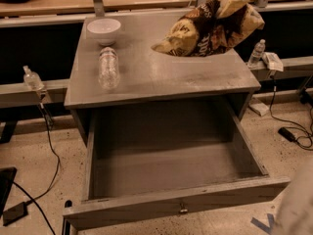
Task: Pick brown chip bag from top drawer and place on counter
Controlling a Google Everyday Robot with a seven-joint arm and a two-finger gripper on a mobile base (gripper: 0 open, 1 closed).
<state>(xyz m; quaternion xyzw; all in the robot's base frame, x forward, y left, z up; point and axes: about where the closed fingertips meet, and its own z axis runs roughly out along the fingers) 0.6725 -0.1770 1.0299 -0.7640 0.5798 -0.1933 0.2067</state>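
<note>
Grip first: the end effector (229, 5), partly cut off by the frame's top edge, pinches the brown chip bag (208, 31) by its upper end. The bag hangs tilted over the rear right part of the grey worktop (171, 77) — whether its lowest corner touches the surface I cannot tell. On the worktop's left side a white bowl (103, 29) sits behind a water bottle (108, 67) lying on its side. Below, the top drawer (142, 215) stands pulled wide open — a small knob (183, 208) at its front panel's centre.
</note>
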